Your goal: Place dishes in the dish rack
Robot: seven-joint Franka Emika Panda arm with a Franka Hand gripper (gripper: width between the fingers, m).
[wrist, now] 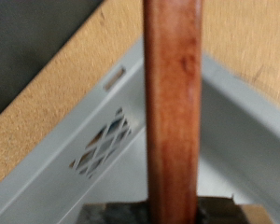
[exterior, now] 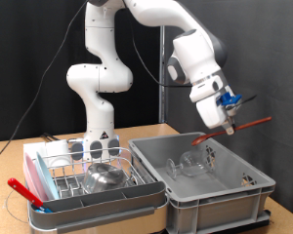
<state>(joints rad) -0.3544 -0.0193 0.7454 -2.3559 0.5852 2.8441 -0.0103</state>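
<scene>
In the wrist view a reddish-brown wooden handle [wrist: 173,103] fills the middle of the frame, running straight out from between the jaws, which are closed on it partway along its length. Behind it lies a corner of the grey plastic crate [wrist: 89,163], with the cork-coloured bench [wrist: 47,112] beyond the wall.

In the exterior view the dish rack [exterior: 93,185] stands at the bottom left, with its grey front trough nearest the camera. A red-handled utensil [exterior: 24,192] leans at the rack's left end. A shiny steel bowl [exterior: 105,175] sits in the wire grid, and behind it stand what look like clear glass cups [exterior: 96,148], though they are hard to make out.

Just right of the rack, touching or nearly so, the crate [exterior: 200,180] holds more clear glassware [exterior: 190,164] on its floor.

Above the crate's far right part hangs the gripper [exterior: 228,125], tilted downward. The wooden handle [exterior: 234,130] crosses it at a slant, one end over the crate, the other pointing to the exterior view's right. The white arm rises from its base behind the rack, folds once, then arches over to the right.
</scene>
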